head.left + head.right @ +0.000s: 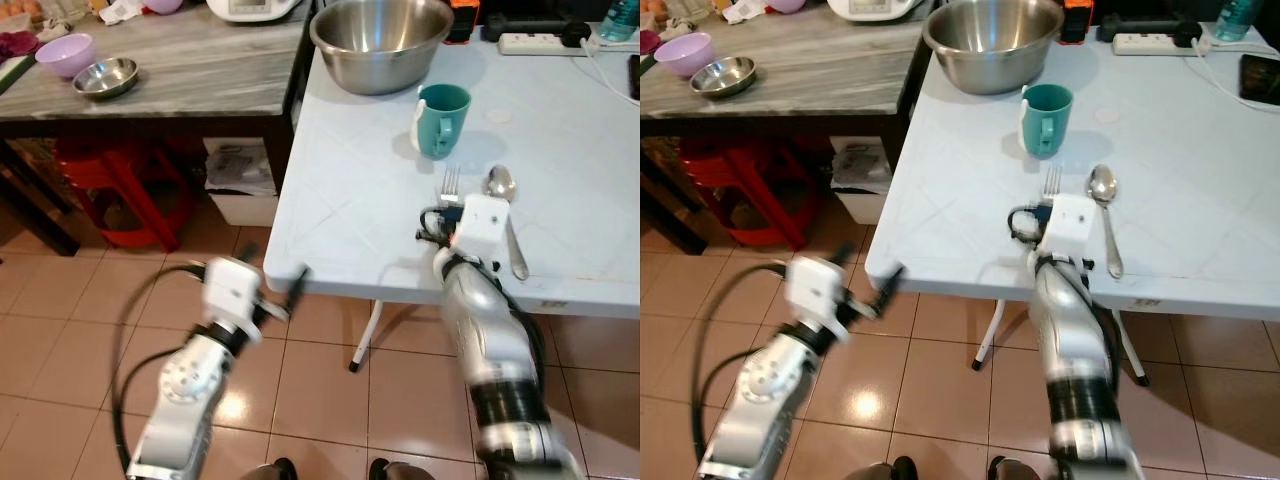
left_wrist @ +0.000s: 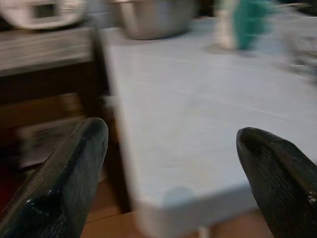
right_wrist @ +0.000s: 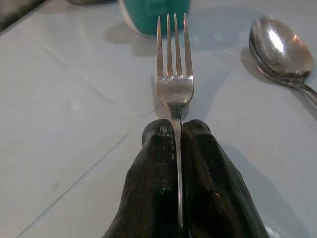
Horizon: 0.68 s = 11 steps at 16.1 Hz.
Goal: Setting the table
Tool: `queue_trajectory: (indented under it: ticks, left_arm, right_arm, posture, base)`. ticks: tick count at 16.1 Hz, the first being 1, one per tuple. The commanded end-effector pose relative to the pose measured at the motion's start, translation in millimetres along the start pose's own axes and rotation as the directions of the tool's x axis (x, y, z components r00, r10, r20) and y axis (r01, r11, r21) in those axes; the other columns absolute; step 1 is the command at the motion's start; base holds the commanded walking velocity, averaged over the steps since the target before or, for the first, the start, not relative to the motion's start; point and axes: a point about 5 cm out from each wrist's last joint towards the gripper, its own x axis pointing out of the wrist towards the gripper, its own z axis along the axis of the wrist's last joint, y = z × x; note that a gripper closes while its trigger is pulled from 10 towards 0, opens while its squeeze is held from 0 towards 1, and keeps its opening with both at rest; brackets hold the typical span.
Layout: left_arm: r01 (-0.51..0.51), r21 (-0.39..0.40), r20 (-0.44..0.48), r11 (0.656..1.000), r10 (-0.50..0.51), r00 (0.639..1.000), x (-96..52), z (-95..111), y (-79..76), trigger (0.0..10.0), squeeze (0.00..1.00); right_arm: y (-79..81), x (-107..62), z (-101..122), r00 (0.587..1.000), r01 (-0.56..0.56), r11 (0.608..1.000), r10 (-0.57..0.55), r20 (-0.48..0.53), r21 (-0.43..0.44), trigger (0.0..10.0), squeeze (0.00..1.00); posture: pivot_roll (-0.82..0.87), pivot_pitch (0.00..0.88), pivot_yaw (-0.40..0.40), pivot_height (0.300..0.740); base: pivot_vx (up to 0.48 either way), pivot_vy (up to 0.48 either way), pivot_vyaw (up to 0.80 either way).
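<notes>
Black right fingers (image 3: 177, 136) clamped on fork (image 3: 174, 79) (beside spoon (image 3: 280, 47)), left fingers (image 2: 74, 168) apart off table (image 1: 350, 200) edge.

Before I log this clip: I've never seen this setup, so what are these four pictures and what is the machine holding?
It is a humanoid robot with two silver arms. Two pictures look down from its head; two look along each gripper's black fingers. The right gripper is shut on a fork just above the white table, beside a spoon and before a teal mug and a steel mixing bowl. The left gripper is open, holding nothing, near the table's corner above the tiled floor.
</notes>
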Motion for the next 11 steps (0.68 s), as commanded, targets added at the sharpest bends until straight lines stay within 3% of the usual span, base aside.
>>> queue_trajectory:
  ticks: [1, 2, 5, 7, 9, 11]
  left_arm:
    - [-0.071, 0.019, -0.014, 0.997, 0.072, 0.997, -2.0, -3, 10.8, 10.0, 0.0]
    - [-0.142, 0.046, 0.025, 0.989, 0.141, 0.99, -1.4, 4, 21.0, 10.0, 0.0]
    - [-0.166, 0.049, 0.023, 0.985, 0.165, 0.986, 2.5, 6, 28.2, 10.0, 0.0]
    - [-0.176, 0.024, 0.006, 0.984, 0.176, 0.984, 6.1, 3, 26.2, 10.0, 0.0]
    - [-0.138, 0.021, 0.015, 0.99, 0.138, 0.99, 11.6, 3, 20.1, 10.0, 0.0]
    - [-0.132, 0.014, 0.017, 0.991, 0.131, 0.991, 15.9, 4, 18.1, 10.0, 0.0]
  right_arm:
    - [6.6, -6.9, -2, 0.999, -0.038, 0.999, 0.038, 0.007, -0.031, 10.0, 0.0]
    - [5.1, -14.5, 2, 0.998, -0.037, 0.997, 0.04, 0.047, -0.064, 10.0, 0.0]
    - [-1.2, -27.4, 20, 0.986, -0.04, 0.997, 0.05, 0.159, -0.063, 10.0, 0.0]
    - [-7.3, -33.5, 24, 0.976, -0.038, 0.996, 0.054, 0.21, -0.08, 10.0, 0.0]
    - [-8.0, -34.3, 22, 0.98, -0.029, 0.996, 0.046, 0.195, -0.088, 10.0, 0.0]
    - [-7.4, -33.8, 22, 0.98, -0.026, 0.996, 0.042, 0.196, -0.083, 10.0, 0.0]
  posture:
    - [-0.08, 0.159, 0.091, 0.74]
    - [-0.08, 0.156, 0.086, 0.74]
    - [-0.09, 0.142, 0.088, 0.74]
    - [-0.1, 0.117, 0.093, 0.74]
    - [-0.11, 0.102, 0.099, 0.74]
    - [-0.1, 0.095, 0.106, 0.74]
  base:
    - [0.0, 0.0, 0.0]
    - [0.0, 0.0, 0.0]
    - [0.0, 0.0, 0.0]
    - [0.0, 0.0, 0.0]
    - [0.0, 0.0, 0.0]
    - [0.0, 0.0, -0.79]
